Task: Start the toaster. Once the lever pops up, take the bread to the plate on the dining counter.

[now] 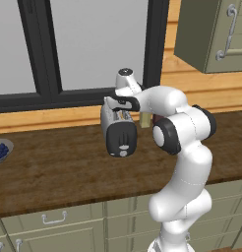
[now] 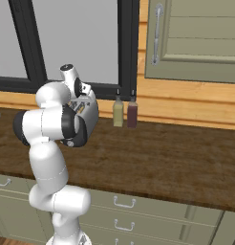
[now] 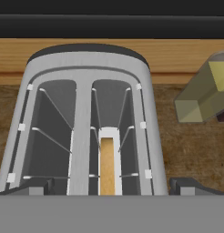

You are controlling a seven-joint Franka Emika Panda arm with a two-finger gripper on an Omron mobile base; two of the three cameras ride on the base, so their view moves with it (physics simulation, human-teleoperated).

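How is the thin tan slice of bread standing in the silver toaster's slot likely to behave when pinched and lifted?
The thin tan slice of bread stands edge-up in one slot of the silver two-slot toaster, so it probably lifts straight out. It looks thin, so likely light and crushable if squeezed hard. Wire guides flank it closely; a tilted pull might snag.

Wood-grain counter [image 1: 54, 167] under dark-framed window [image 1: 93, 44]. Two bottles, yellowish [image 2: 118, 113] and dark red [image 2: 132, 114], upright side by side at back wall. Bowl of blue berries [image 1: 1, 150] at counter's left edge. Olive wall cabinet [image 2: 196, 38] upper right; drawers [image 1: 54, 221] with metal handles below.
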